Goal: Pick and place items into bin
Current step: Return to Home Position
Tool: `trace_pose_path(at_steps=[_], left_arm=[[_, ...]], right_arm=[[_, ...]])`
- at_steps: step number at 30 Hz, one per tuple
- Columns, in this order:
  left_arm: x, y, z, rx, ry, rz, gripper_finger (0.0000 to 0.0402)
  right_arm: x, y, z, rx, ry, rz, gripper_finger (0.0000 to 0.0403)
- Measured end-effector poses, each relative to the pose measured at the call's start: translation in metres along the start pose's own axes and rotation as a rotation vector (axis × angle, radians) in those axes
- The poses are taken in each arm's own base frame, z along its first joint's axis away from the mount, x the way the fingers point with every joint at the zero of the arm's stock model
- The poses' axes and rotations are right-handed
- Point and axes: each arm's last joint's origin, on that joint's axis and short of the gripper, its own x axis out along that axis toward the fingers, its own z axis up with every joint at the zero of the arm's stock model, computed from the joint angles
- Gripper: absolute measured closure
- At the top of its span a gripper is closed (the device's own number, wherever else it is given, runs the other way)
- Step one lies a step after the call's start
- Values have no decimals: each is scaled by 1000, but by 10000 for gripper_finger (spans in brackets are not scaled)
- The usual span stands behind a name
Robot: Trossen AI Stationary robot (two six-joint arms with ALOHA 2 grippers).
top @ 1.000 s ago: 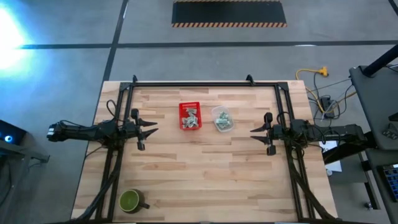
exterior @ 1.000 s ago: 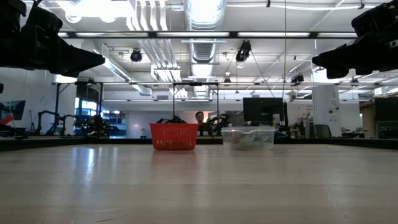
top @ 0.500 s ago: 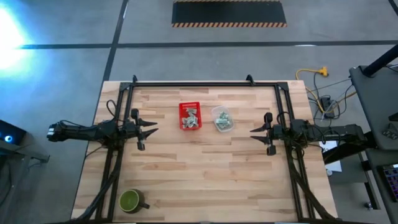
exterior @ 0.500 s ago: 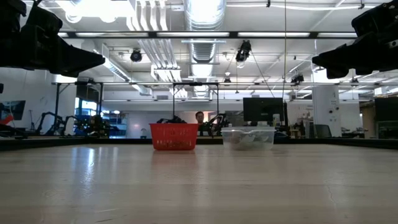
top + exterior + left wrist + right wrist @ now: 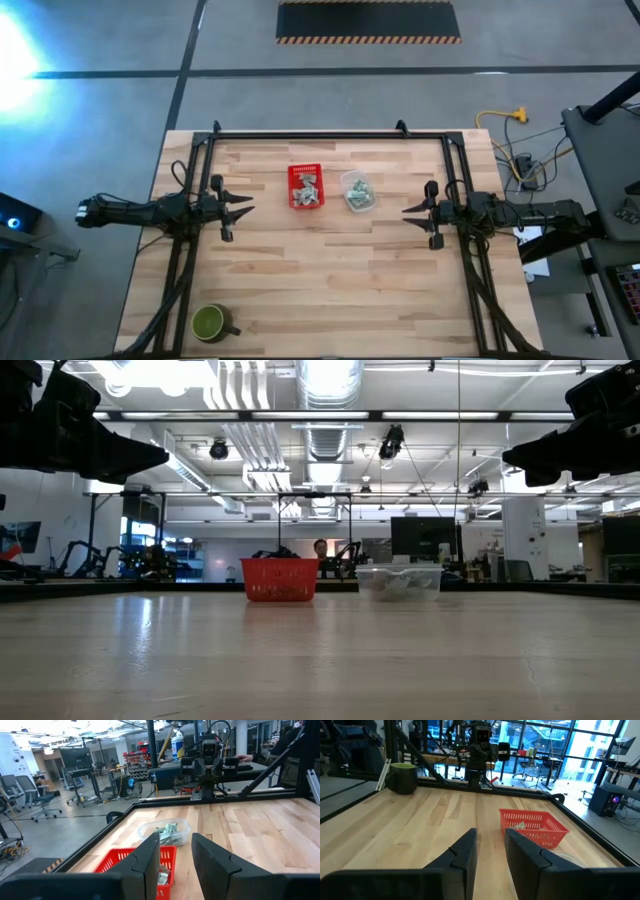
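Observation:
Small pale green-and-white crumpled items lie in the red basket [image 5: 306, 187] and in a clear tub [image 5: 357, 191] right of it, both standing on their bases at the table's middle, toward the far edge. In the left wrist view, items show in the clear tub [image 5: 167, 832] and the red basket [image 5: 150, 865]. My left gripper [image 5: 246, 205] hovers open left of the basket, pointing at it. My right gripper [image 5: 408, 210] hovers open right of the tub. Both are high above the table in the low view. Neither touches anything.
A green mug [image 5: 210, 322] stands near the table's near left corner, also seen as the mug [image 5: 402, 777] in the right wrist view. A dark frame [image 5: 320, 134] runs along the far edge and both sides. Bare wood lies across the table's near half.

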Motion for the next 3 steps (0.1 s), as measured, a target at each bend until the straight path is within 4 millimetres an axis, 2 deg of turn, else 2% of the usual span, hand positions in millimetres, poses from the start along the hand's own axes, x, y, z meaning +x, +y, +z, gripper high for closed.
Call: trace_pose_path(at_steps=[3], left_arm=[[0,0,0,0,-1,0,304]], right_arm=[[0,0,0,0,0,0,314]])
